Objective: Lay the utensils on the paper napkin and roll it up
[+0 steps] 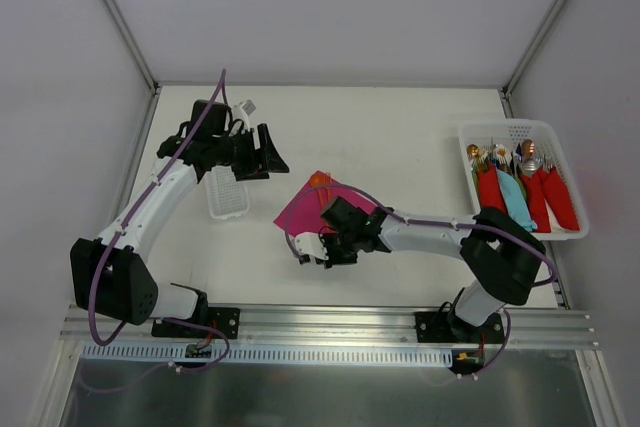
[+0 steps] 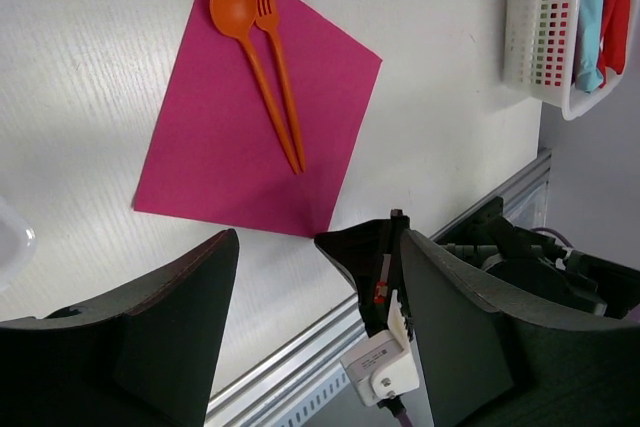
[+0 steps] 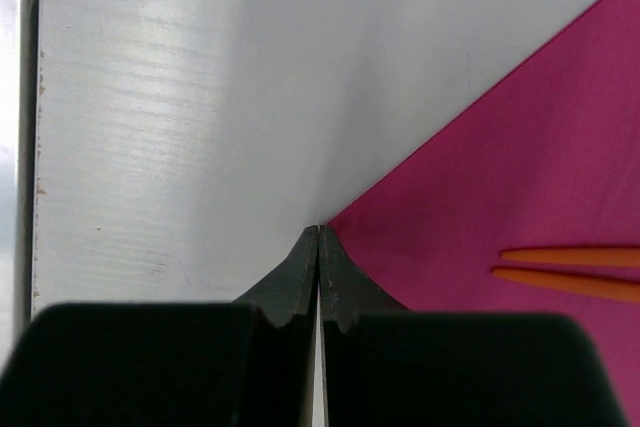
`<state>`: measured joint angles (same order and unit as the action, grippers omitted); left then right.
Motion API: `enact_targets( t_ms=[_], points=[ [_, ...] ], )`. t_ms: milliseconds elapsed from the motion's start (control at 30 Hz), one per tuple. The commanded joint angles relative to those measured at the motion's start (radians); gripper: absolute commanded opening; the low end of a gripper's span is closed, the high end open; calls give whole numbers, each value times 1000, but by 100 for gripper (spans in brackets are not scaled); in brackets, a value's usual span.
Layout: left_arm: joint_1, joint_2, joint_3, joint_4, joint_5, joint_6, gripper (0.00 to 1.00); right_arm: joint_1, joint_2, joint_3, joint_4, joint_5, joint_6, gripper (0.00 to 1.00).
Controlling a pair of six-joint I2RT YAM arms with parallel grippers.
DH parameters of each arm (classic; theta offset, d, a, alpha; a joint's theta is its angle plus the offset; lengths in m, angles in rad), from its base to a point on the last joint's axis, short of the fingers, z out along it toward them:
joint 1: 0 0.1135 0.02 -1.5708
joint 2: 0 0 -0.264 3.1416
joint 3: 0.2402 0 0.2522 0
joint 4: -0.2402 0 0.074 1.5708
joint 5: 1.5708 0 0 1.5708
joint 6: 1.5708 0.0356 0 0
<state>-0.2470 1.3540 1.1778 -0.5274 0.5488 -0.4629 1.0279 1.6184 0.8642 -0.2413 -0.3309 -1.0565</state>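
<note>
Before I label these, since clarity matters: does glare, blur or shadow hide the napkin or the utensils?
Top external: even light, right arm covers part of the paper napkin. Left wrist: napkin, spoon and fork sharp. Right wrist: soft glare on the table, shut right gripper dark.

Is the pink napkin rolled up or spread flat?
Spread flat. In the left wrist view the paper napkin lies as a whole square, with the spoon and fork on top.
</note>
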Motion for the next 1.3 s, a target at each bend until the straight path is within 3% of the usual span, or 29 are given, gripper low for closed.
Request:
enact_targets(
  t_ms=[0,533,1100,1267],
  points=[
    [6,-33,-24,17,14,20,67,-3,-32,71,-79,-37,4,0],
    [6,-208,-371,178,31,-164,67,-150,167,329,-283,-209,-46,0],
    [-14,-151,-452,264,25,-237,65,-236,278,522,-409,-250,-126,0],
    [-18,-186,-498,323,-16,-284,59,-262,325,587,-431,-254,-142,0]
  ],
)
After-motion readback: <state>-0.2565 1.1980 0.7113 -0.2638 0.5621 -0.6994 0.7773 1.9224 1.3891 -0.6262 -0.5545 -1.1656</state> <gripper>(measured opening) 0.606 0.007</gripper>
